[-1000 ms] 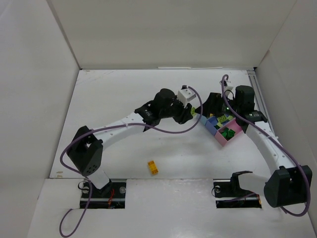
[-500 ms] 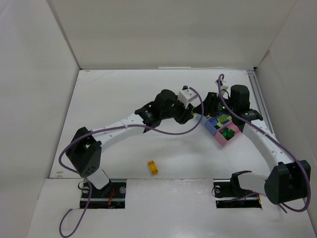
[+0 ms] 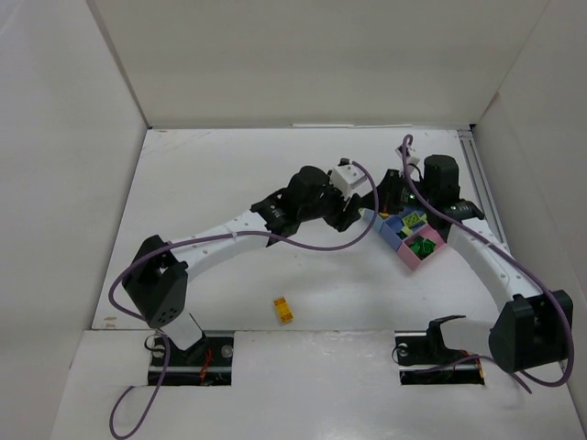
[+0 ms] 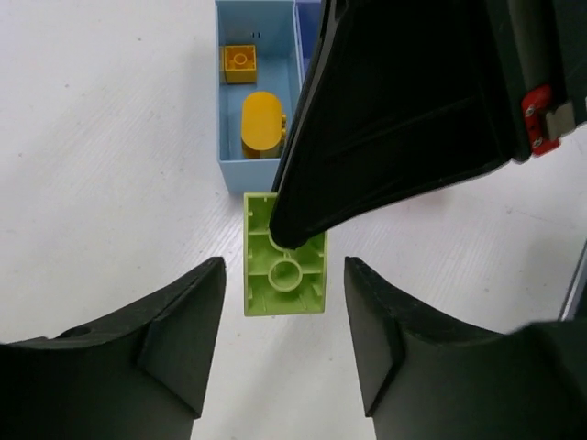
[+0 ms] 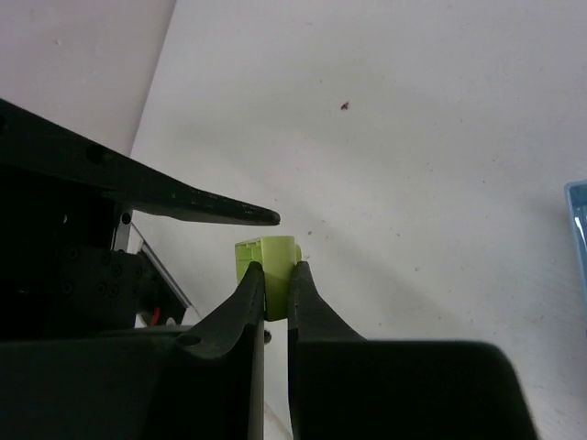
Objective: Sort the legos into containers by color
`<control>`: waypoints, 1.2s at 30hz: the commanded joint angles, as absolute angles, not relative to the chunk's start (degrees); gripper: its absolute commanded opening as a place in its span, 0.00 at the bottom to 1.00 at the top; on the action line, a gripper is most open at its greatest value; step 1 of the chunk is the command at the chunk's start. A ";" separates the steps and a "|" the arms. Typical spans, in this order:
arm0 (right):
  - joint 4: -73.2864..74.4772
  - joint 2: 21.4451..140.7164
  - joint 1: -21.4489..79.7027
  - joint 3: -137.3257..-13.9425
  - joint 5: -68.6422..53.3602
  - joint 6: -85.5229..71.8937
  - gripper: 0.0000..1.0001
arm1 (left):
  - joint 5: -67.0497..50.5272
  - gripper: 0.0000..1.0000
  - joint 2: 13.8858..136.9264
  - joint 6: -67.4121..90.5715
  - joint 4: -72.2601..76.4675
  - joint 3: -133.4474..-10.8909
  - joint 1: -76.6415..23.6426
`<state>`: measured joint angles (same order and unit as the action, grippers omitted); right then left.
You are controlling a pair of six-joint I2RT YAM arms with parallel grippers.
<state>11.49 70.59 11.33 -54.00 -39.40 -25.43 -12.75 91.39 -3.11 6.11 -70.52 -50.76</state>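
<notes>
A lime lego (image 4: pixel 286 286) hangs above the table beside the near end of the light blue container (image 4: pixel 223 110), which has two orange-yellow legos (image 4: pixel 239 62) in it. My right gripper (image 5: pixel 276 270) is shut on this lime lego (image 5: pixel 266 247). My left gripper (image 4: pixel 284 266) stands open around it, both fingers apart from it. From above, the left gripper (image 3: pixel 353 213) and the right gripper (image 3: pixel 381 197) meet just left of the row of containers (image 3: pixel 404 258). Dark green legos (image 3: pixel 422 244) lie in the pink one.
One orange-yellow lego (image 3: pixel 282 309) lies alone on the table near the front edge, between the arm bases. White walls close in the table at the back and both sides. A purple cable loops below the left wrist.
My left gripper was shut on the lime lego and has opened off it. My right gripper has shut on the lime lego. Both arms barely moved.
</notes>
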 commanded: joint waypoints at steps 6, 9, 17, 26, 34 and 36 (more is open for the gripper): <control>8.88 69.26 8.71 -56.34 -39.73 -24.35 0.00 | -12.57 0.81 89.57 -2.37 10.55 -73.31 -51.06; 11.24 68.73 5.81 -56.34 -39.20 -22.24 0.00 | -11.43 0.91 88.42 -1.76 9.06 -72.77 -51.06; 27.50 65.13 2.81 -59.33 -4.91 -13.71 0.00 | -1.96 1.00 79.82 8.59 3.96 -63.82 -51.06; 29.71 69.16 2.81 -58.28 8.53 -13.10 0.00 | 2.29 1.00 72.78 31.17 -7.10 -50.98 -51.59; 24.97 71.89 3.42 -55.99 7.65 -13.62 0.19 | 7.38 1.00 67.95 42.26 -13.89 -44.22 -54.66; 24.96 72.42 3.43 -55.99 7.65 -13.10 0.26 | 7.90 1.00 66.80 45.43 -14.59 -42.46 -55.28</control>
